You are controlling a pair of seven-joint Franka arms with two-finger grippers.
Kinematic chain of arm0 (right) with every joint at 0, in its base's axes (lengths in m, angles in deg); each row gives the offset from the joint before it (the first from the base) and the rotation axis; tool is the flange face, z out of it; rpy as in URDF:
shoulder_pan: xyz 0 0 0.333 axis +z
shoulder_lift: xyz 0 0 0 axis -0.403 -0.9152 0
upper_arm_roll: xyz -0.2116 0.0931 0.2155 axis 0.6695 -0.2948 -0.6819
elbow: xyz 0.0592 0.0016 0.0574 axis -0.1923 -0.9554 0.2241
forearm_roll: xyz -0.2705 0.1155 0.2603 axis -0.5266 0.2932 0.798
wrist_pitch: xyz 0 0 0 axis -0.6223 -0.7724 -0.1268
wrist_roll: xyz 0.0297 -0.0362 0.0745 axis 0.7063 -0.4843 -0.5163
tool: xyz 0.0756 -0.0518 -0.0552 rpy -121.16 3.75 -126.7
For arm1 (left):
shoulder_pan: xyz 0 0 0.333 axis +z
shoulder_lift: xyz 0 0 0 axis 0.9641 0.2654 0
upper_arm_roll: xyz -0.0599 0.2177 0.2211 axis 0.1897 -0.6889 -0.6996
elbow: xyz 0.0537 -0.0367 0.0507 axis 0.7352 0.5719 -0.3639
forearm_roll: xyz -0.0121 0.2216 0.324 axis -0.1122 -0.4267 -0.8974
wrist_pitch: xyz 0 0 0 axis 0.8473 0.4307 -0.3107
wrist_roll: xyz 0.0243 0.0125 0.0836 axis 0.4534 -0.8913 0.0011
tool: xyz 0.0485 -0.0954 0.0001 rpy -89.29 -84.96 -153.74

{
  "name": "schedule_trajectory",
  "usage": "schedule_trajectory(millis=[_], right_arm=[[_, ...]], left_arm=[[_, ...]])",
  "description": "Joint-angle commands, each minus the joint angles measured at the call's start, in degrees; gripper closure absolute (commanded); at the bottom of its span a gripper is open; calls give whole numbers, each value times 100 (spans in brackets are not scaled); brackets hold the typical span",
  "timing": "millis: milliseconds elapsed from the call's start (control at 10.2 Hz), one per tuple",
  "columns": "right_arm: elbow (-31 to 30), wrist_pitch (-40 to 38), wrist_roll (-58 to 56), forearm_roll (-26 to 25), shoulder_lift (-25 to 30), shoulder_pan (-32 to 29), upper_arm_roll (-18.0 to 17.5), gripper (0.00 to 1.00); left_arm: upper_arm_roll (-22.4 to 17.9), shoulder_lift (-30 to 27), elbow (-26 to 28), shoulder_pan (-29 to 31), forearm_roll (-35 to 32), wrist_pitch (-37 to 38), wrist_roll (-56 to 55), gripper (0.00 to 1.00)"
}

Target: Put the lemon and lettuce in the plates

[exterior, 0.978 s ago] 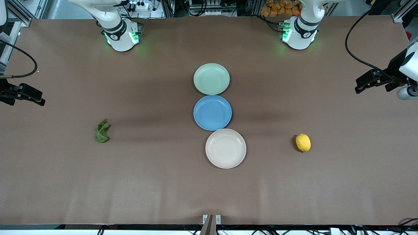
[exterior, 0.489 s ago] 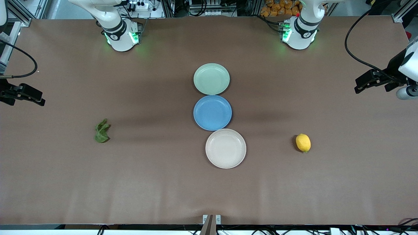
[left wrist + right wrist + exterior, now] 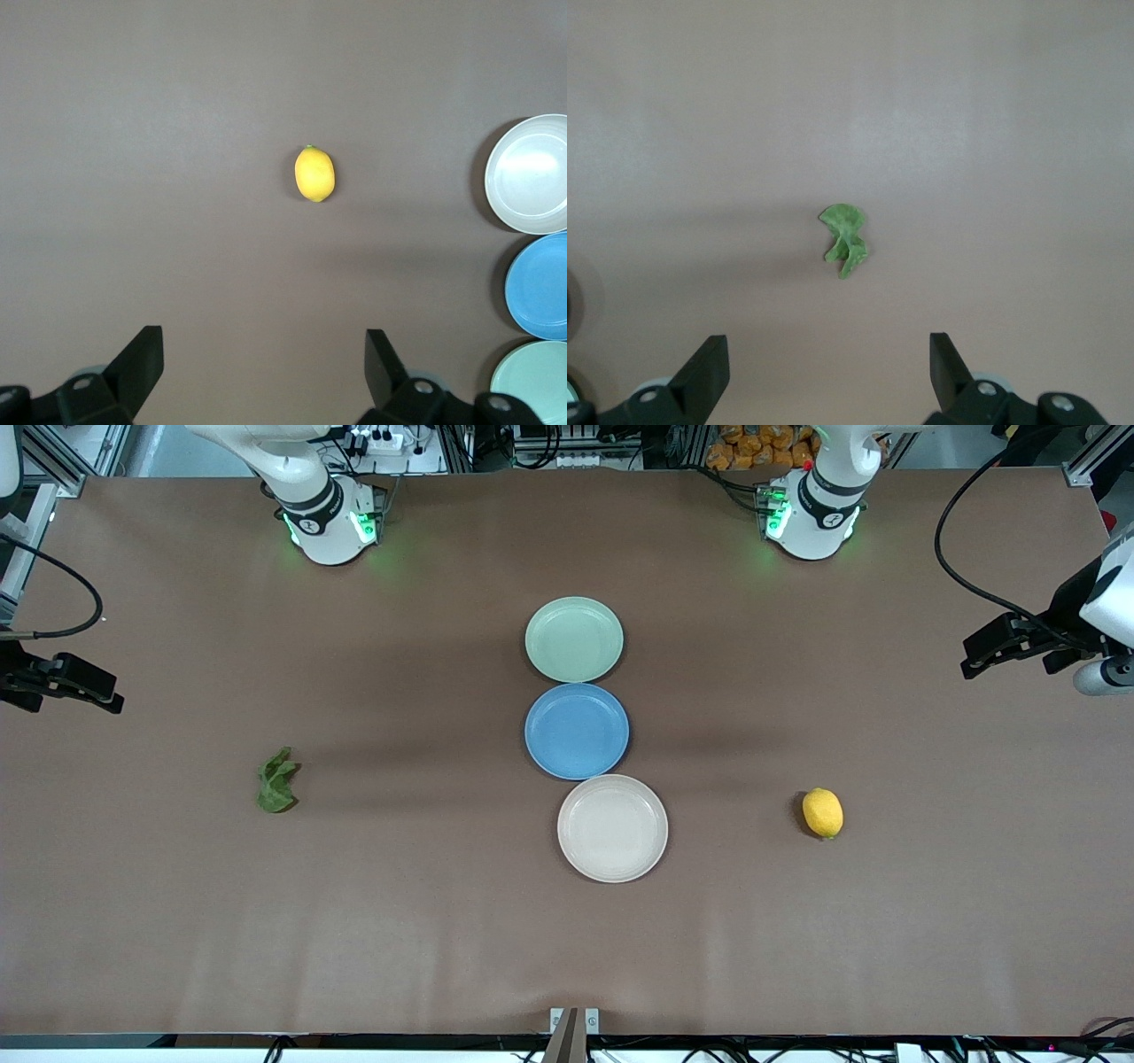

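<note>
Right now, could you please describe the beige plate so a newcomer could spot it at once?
Three plates form a row mid-table. The beige plate ends it nearest the front camera, touching the blue plate. It alone is cream-coloured.

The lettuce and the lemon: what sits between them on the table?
In the front view, the beige plate lies between the lettuce and the lemon; the rest is bare brown tabletop.
</note>
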Motion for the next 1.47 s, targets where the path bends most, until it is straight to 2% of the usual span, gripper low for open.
schedule_trajectory(millis=[0,1370], right_arm=[[-50,9,-66,-36,14,-74,-44,0],[-59,97,-39,-54,-47,-39,-44,0]], left_arm=[[4,12,-80,1,-3,80,151,0],[4,178,-62,-34,-12,53,142,0]])
